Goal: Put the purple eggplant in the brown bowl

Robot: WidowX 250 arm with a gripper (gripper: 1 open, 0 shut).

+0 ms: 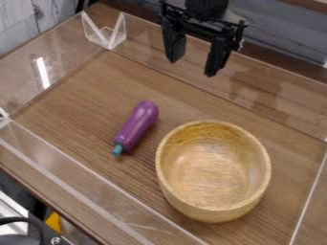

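The purple eggplant lies on the wooden table, its teal stem end pointing toward the lower left. Just to its right stands the brown bowl, wide, round and holding nothing. My gripper hangs at the top centre, well above and behind both. Its two black fingers point down with a plain gap between them, open and holding nothing.
Clear acrylic walls ring the wooden tabletop. A clear plastic stand sits at the back left. The near left edge drops off to dark equipment.
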